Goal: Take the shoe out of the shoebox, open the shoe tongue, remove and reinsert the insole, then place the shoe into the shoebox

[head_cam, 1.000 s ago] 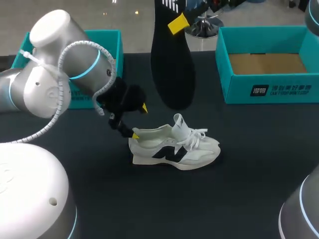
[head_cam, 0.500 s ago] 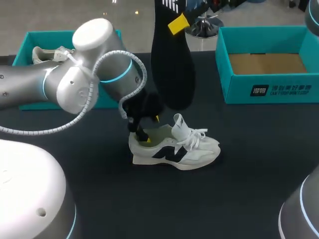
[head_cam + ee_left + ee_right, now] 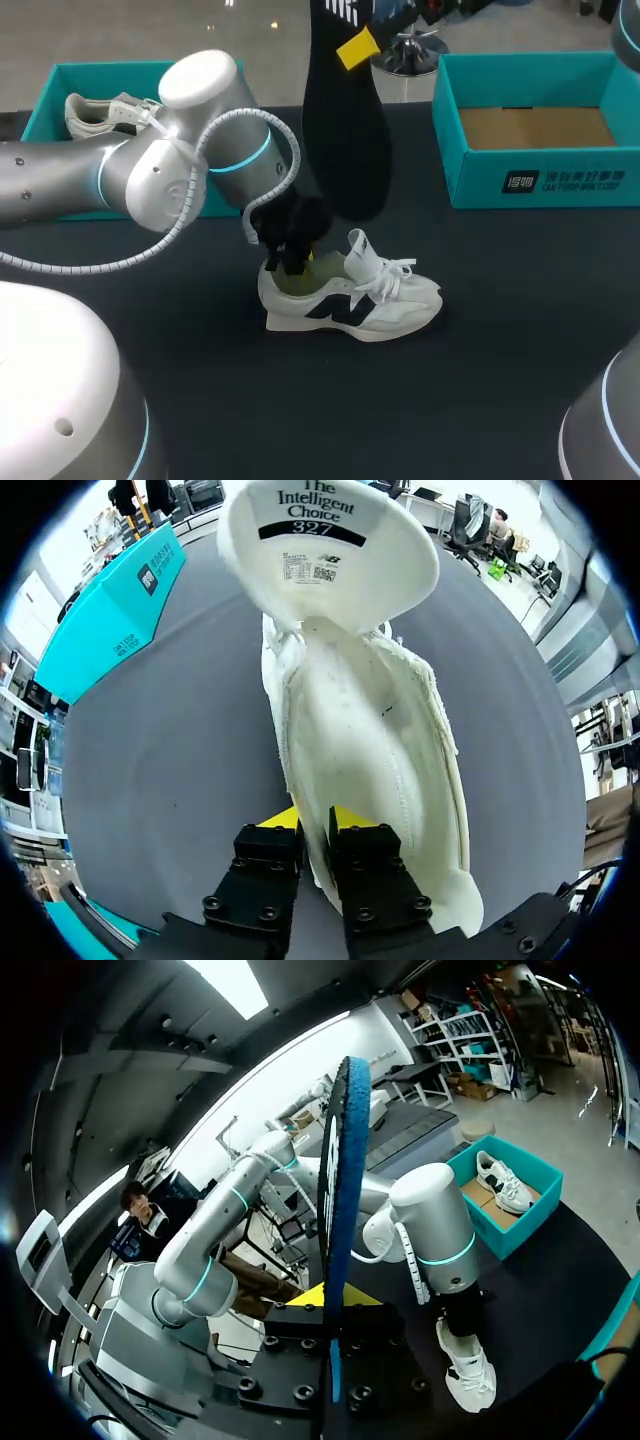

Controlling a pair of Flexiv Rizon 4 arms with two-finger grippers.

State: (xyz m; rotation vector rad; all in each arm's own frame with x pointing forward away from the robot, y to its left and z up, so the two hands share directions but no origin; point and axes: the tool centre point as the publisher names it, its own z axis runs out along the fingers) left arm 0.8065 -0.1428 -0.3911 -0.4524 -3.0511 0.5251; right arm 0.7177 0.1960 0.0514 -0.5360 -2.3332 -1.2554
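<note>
Within the last second the left fingers (image 3: 278, 820) have swung in from beside the heel and now pinch the heel wall of the shoe (image 3: 375, 300), steadying it on the bench (image 3: 500, 350). The right fingers (image 3: 357, 47) stay clamped on the insole (image 3: 345, 140) overhead, so reinsertion looks next. The shoebox (image 3: 540, 185) waits empty.
</note>
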